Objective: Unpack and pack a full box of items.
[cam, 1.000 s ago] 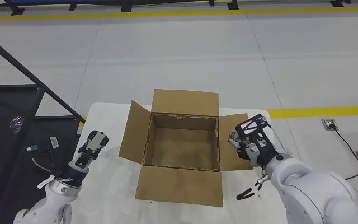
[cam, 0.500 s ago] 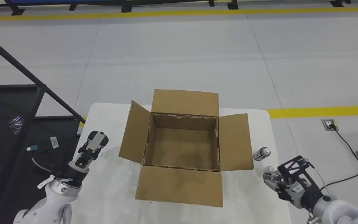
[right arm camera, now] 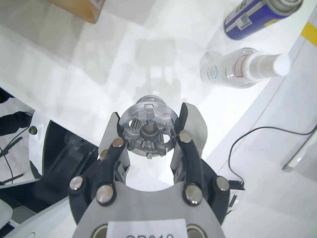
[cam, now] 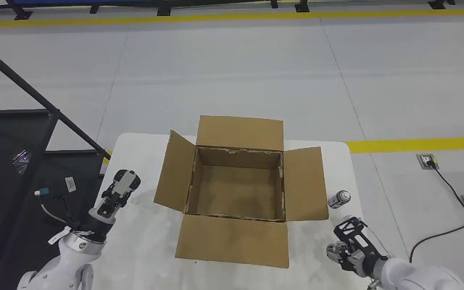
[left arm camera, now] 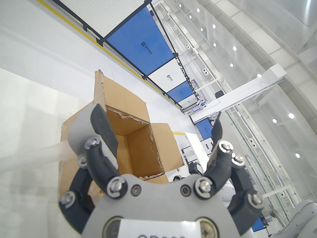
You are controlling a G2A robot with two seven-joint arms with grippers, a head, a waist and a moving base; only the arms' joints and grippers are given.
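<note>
Cardboard box is seen open at table centre, a spray can beside its right flap. Left gripper is spread wide, empty. Right gripper is clamped on a metal part, clear bottle nearby

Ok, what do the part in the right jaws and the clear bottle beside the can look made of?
Part: likely cast metal, dull grey, with crisp ribs and bored holes. Bottle: probably clear plastic, see-through with glossy highlights; glass can't be ruled out.
</note>
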